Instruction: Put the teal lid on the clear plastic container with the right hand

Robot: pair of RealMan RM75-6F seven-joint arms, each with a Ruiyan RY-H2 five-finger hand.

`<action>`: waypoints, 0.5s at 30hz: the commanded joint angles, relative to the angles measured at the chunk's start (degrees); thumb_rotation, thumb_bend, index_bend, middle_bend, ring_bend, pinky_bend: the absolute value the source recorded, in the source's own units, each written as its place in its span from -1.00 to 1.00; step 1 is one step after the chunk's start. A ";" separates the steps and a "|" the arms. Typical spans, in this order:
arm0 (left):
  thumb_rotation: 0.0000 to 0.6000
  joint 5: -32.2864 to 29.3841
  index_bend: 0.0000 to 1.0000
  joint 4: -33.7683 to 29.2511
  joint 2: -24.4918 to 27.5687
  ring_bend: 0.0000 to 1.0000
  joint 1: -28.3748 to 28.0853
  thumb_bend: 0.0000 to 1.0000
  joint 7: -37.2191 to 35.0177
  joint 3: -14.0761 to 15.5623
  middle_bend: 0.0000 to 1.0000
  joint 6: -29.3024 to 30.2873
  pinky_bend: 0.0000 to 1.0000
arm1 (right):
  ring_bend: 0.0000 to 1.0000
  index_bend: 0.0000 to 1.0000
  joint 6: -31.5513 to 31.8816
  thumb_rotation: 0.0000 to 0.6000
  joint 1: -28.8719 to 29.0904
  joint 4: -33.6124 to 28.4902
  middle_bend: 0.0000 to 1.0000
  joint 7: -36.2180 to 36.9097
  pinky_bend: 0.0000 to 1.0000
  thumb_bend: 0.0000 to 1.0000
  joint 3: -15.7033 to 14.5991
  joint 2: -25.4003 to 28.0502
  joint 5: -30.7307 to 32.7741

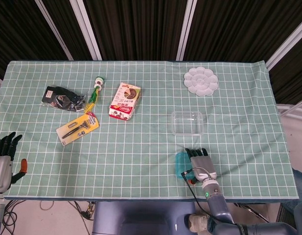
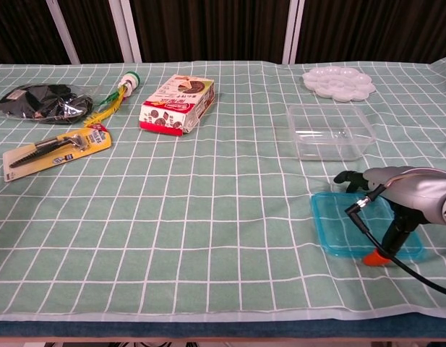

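The teal lid (image 1: 180, 164) (image 2: 338, 224) lies flat on the checked cloth near the table's front edge, right of centre. My right hand (image 1: 200, 164) (image 2: 400, 191) is spread over its right part, fingertips at the far edge and the orange-tipped thumb down at the near edge. I cannot see a firm grip. The clear plastic container (image 1: 187, 122) (image 2: 329, 131) stands uncovered just beyond the lid. My left hand (image 1: 3, 159) hangs off the table's front left corner, fingers apart and holding nothing.
A white flower-shaped palette (image 1: 201, 81) (image 2: 338, 83) sits at the back right. A snack box (image 1: 125, 100) (image 2: 176, 106), a carded tool (image 1: 77, 128) (image 2: 56, 148), a black bag (image 1: 62, 98) and a green-capped item (image 1: 95, 90) lie to the left.
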 commanded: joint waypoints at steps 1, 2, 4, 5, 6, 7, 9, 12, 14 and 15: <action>1.00 -0.03 -0.83 0.01 0.00 -1.00 -0.01 0.08 0.02 -0.02 -1.00 0.00 -1.00 | -0.74 -1.00 0.47 1.00 -0.36 0.18 -0.04 0.69 -1.00 -0.46 -0.38 -0.12 -1.57; 1.00 -0.07 -0.83 0.00 0.00 -1.00 -0.01 0.08 0.02 -0.01 -1.00 -0.03 -1.00 | -0.74 -1.00 0.60 1.00 -0.47 0.08 -0.04 0.85 -1.00 -0.46 -0.51 -0.05 -2.13; 1.00 -0.12 -0.83 -0.01 0.01 -1.00 -0.01 0.08 0.00 0.00 -1.00 -0.07 -1.00 | -0.74 -1.00 0.86 1.00 -0.67 -0.14 -0.04 1.09 -1.00 -0.46 -0.72 0.12 -3.03; 1.00 -0.13 -0.83 -0.03 0.01 -1.00 -0.02 0.08 0.00 -0.01 -1.00 -0.08 -1.00 | -0.74 -1.00 1.06 1.00 -0.79 -0.25 -0.04 1.17 -1.00 -0.46 -0.88 0.24 -3.63; 1.00 -0.13 -0.83 -0.02 0.02 -1.00 -0.02 0.08 0.01 -0.01 -1.00 -0.07 -1.00 | -0.74 -1.00 1.17 1.00 -0.86 -0.31 -0.04 1.18 -1.00 -0.46 -1.02 0.34 -4.02; 1.00 -0.13 -0.83 -0.02 0.02 -1.00 -0.02 0.08 0.02 0.00 -1.00 -0.07 -1.00 | -0.74 -1.00 1.27 1.00 -0.98 -0.43 -0.04 1.25 -1.00 -0.46 -1.19 0.49 -4.46; 1.00 -0.12 -0.83 -0.04 0.02 -1.00 -0.02 0.08 0.01 -0.01 -1.00 -0.05 -1.00 | -0.74 -1.00 1.37 1.00 -1.15 -0.59 -0.04 1.37 -1.00 -0.46 -1.36 0.73 -4.98; 1.00 -0.07 -0.83 -0.05 0.01 -1.00 -0.01 0.08 0.03 0.03 -1.00 -0.04 -1.00 | -0.74 -1.00 1.27 1.00 -1.29 -0.91 -0.04 1.42 -1.00 -0.46 -1.57 1.24 -5.62; 1.00 -0.06 -0.83 -0.03 0.02 -1.00 -0.01 0.08 0.02 0.02 -1.00 0.01 -1.00 | -0.74 -1.00 1.19 1.00 -1.38 -1.34 -0.04 1.54 -1.00 -0.46 -1.61 1.75 -5.98; 1.00 -0.07 -0.83 -0.04 0.03 -1.00 -0.01 0.08 0.00 0.00 -1.00 0.02 -1.00 | -0.74 -1.00 1.17 1.00 -1.42 -1.62 -0.04 1.60 -1.00 -0.46 -1.61 2.03 -6.14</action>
